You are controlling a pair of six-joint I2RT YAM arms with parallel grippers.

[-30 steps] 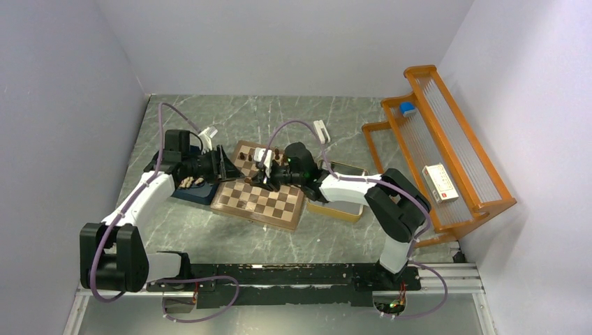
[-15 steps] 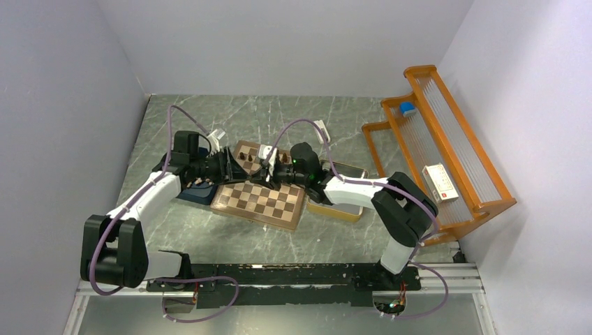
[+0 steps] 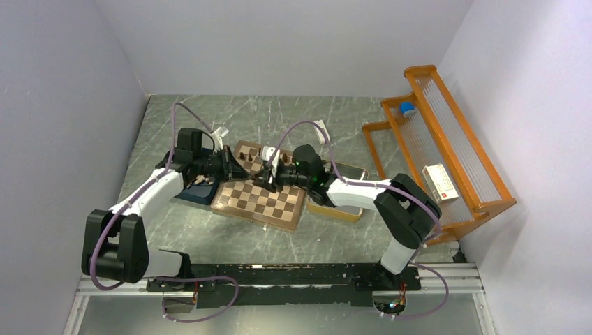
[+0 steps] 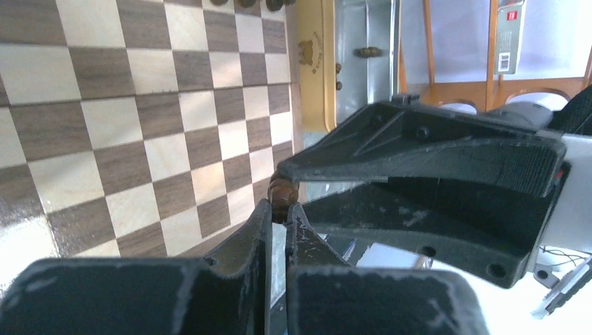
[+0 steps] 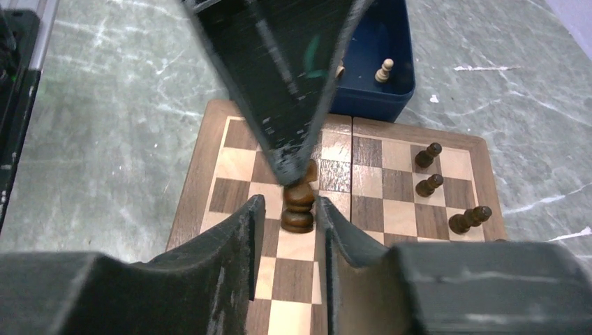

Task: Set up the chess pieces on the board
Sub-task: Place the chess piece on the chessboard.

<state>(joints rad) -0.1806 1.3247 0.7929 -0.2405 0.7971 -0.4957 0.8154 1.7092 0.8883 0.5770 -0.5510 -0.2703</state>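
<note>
A grey-green marbled tabletop [image 3: 209, 230] lies between pale walls, and an orange rack [image 3: 447, 160] stands far to the right of both end effectors. The board [image 3: 262, 202] lies under the two end effectors, which meet above its far left part. A yellow-rimmed tray [image 3: 338, 209] sits just behind the right end effector's wrist, touching the board's right edge. A blue box [image 5: 380, 98] lies beyond the left end effector, against the board's other edge.

The left end effector [image 4: 279, 213] is pinched tight on the top of a dark chess piece [image 5: 299, 206]. The right end effector [image 5: 290, 209] stands narrowly parted around that piece's lower body, with a slim gap on one side. The piece is upright over a light square. Several more dark pieces [image 5: 427, 185] stand on the board along its far side. A pale piece [image 5: 384, 70] rests in the blue box.
</note>
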